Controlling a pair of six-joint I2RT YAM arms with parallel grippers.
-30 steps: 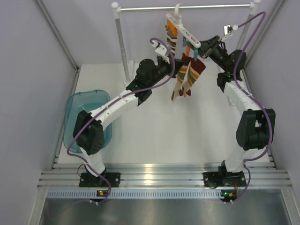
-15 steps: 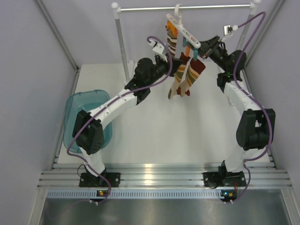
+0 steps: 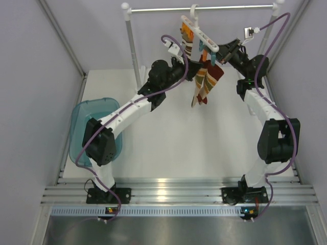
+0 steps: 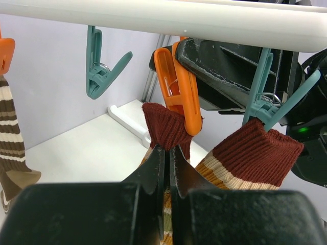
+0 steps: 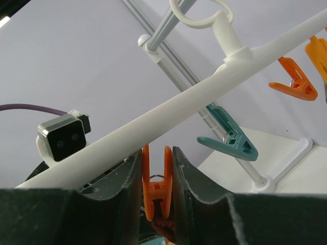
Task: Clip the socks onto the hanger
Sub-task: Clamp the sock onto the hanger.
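Observation:
The white hanger [image 3: 200, 34] hangs from the rail. My left gripper [image 3: 195, 71] is shut on a tan striped sock [image 3: 203, 87] and holds its maroon cuff [image 4: 164, 127] up against an orange clip [image 4: 179, 92]. My right gripper [image 3: 220, 52] is shut on that orange clip [image 5: 157, 186], one finger on each handle, just below the hanger bar [image 5: 204, 97]. The cuff edge sits at the clip's mouth. A second tan sock [image 4: 255, 153] hangs from a teal clip [image 4: 265, 102]. A brown and white sock [image 4: 10, 132] hangs at the left.
The metal rail [image 3: 204, 8] on white posts [image 3: 132, 46] stands at the back. A teal basin [image 3: 94, 127] sits at the table's left edge. A free teal clip [image 4: 102, 71] and a free orange clip [image 5: 294, 84] dangle from the bar.
My left gripper has barely moved with the tan sock, holding its cuff at the orange clip. The right arm has not moved.

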